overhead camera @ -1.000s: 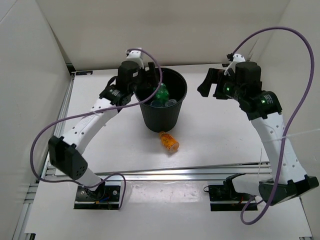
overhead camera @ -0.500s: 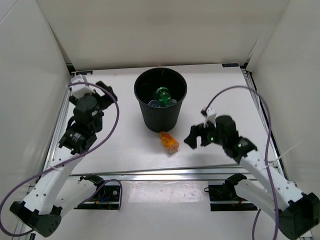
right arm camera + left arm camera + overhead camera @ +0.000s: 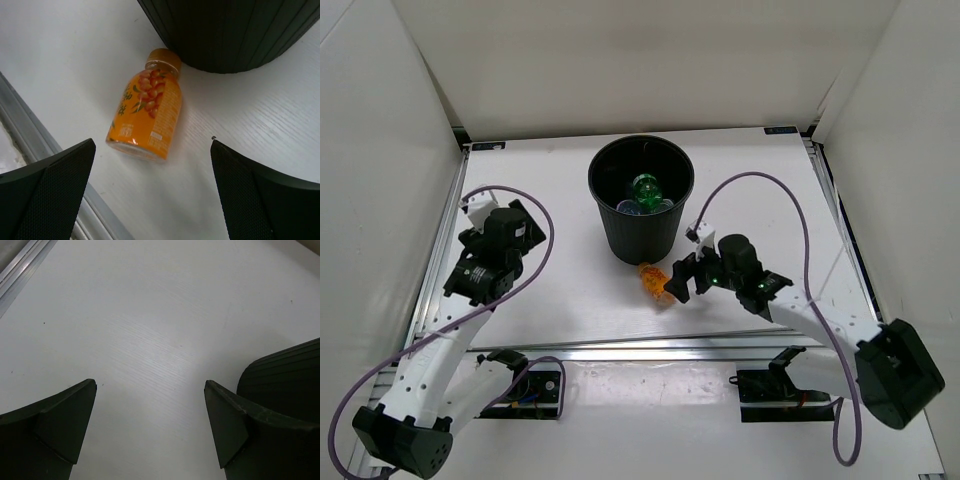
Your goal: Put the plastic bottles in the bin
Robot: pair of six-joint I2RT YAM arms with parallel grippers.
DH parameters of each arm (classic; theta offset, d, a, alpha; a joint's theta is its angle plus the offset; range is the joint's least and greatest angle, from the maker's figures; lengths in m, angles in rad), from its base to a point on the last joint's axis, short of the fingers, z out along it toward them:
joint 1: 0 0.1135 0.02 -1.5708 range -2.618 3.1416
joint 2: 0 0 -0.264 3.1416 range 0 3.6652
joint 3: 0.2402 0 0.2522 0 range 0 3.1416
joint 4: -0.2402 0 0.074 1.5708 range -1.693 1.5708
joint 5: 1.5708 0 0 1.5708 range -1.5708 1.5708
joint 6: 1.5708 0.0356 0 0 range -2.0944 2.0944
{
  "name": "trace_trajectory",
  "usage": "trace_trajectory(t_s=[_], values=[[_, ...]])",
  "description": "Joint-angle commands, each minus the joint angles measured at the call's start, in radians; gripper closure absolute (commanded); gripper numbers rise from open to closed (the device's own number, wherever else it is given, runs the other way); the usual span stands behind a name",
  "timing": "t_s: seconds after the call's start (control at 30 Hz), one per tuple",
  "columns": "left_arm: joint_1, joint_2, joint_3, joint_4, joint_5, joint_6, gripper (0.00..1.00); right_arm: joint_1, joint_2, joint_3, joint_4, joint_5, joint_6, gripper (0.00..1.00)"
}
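Observation:
The black bin [image 3: 642, 238] stands at the middle of the table. Inside it I see the green bottle [image 3: 643, 187] and clear bottles [image 3: 632, 207] beside it. The short orange bottle [image 3: 655, 283] lies on its side on the table just in front of the bin. My right gripper [image 3: 673, 280] is open and empty right beside it. In the right wrist view the orange bottle [image 3: 147, 115] lies ahead between the spread fingers, cap toward the bin [image 3: 230, 30]. My left gripper [image 3: 530, 222] is open and empty left of the bin, over bare table.
An aluminium rail [image 3: 650, 345] runs along the table's near edge, close in front of the orange bottle, and shows in the right wrist view [image 3: 40, 145]. White walls enclose the table on three sides. The bin's wall [image 3: 287, 377] shows at the right of the left wrist view.
The left arm has drawn back from the bin's rim to the left side of the table. The right arm has come down from beside the bin to the orange bottle.

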Motion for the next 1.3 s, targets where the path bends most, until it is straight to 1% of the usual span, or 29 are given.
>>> trace_trajectory(t_s=[0.0, 0.2, 0.27, 0.4, 0.6, 0.73, 0.77, 0.8, 0.87, 0.9, 1.13, 1.2, 1.27], values=[[0.006, 0.013, 0.050, -0.063, 0.009, -0.003, 0.00, 0.010, 0.060, 0.077, 0.124, -0.037, -0.043, 0.01], [0.006, 0.014, 0.059, -0.095, 0.009, 0.017, 0.00, 0.010, 0.189, 0.135, 0.124, -0.088, -0.043, 0.01], [0.006, 0.014, 0.059, -0.107, -0.002, 0.017, 0.00, 0.019, 0.241, 0.173, 0.103, -0.078, -0.043, 0.01], [0.006, 0.014, 0.068, -0.129, -0.011, 0.035, 0.00, 0.019, 0.288, 0.174, 0.103, -0.077, -0.001, 0.04], [0.006, -0.019, 0.036, -0.138, -0.029, 0.036, 0.00, 0.029, 0.337, 0.155, 0.065, -0.100, 0.039, 0.17], [0.006, -0.019, 0.016, -0.138, -0.029, 0.036, 0.00, 0.029, 0.346, 0.155, 0.002, -0.091, 0.039, 0.26], [0.006, -0.019, 0.016, -0.138, -0.020, 0.025, 0.00, 0.029, 0.346, 0.155, 0.002, -0.081, 0.039, 0.29], [0.006, -0.019, 0.016, -0.138, -0.020, 0.025, 0.00, 0.029, 0.346, 0.155, -0.015, -0.080, 0.039, 0.37], [0.006, -0.028, -0.006, -0.138, -0.020, 0.016, 0.00, 0.029, 0.337, 0.155, -0.050, -0.070, 0.039, 0.46], [0.006, -0.028, -0.006, -0.138, -0.020, 0.016, 0.00, 0.029, 0.323, 0.155, -0.066, -0.058, 0.039, 0.55], [0.006, -0.019, -0.027, -0.118, -0.011, -0.015, 0.00, 0.029, 0.153, 0.115, -0.184, 0.050, 0.049, 0.73], [0.006, -0.019, -0.036, -0.118, -0.011, -0.015, 0.00, 0.029, 0.075, 0.106, -0.225, 0.062, 0.058, 0.76], [0.006, -0.019, -0.045, -0.109, -0.011, -0.015, 0.00, 0.029, 0.003, 0.095, -0.248, 0.071, 0.058, 0.76]])
